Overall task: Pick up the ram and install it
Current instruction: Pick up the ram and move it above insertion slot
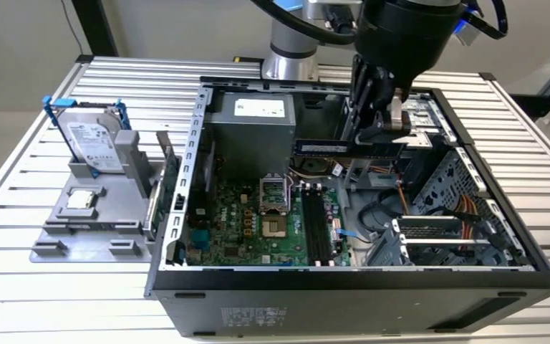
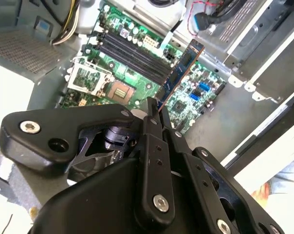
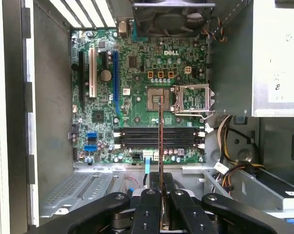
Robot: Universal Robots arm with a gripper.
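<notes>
Exterior view, L to R: hard drive point(image 1: 94, 143) stands in grey holder point(image 1: 55, 247) at 9 o'clock of open PC case point(image 1: 351, 281); mobo point(image 1: 246, 226) inside; ram point(image 1: 337, 147) held level above it, approx 1 o'clock of CPU socket point(image 1: 273, 208), gripper point(image 1: 378, 143) jaws clamped near its middle.

Slatted aluminium table point(image 1: 26, 294), grooves running 9-to-3 in the exterior view. Two things sit directly on it. Open computer case point(image 1: 351, 304), lying on its side with the open face up, takes the middle and everything out to 3 o'clock; its dark closed wall faces 6. Grey plastic tray point(image 1: 60, 247) sits flat at 9 o'clock, just beside the case's wall, can't tell if touching. Arm column point(image 1: 289, 61) rises at 12, behind the case. Bare slats show at 6, 7 and 11.
</notes>
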